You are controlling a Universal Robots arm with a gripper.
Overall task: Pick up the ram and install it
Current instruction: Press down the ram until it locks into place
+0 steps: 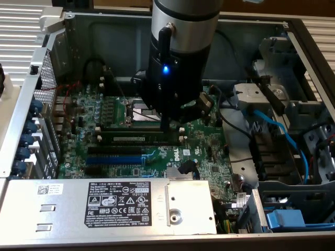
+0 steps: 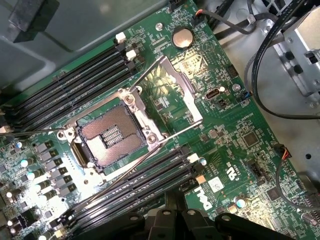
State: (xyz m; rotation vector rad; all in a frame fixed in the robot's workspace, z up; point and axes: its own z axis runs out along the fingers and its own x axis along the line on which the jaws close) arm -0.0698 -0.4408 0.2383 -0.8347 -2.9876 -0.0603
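Nearest, saw grey power supply [image 1: 63,209] along lower edge. Found ram [image 1: 128,139] standing on edge among memory slots [image 1: 118,127] at frame centre. Noted gripper [image 1: 165,128] above it, jaws pinched narrow, tips at ram's top edge; could not tell whether gripped.

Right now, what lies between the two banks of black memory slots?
The open CPU socket, with its metal frame lifted, as the wrist view shows.
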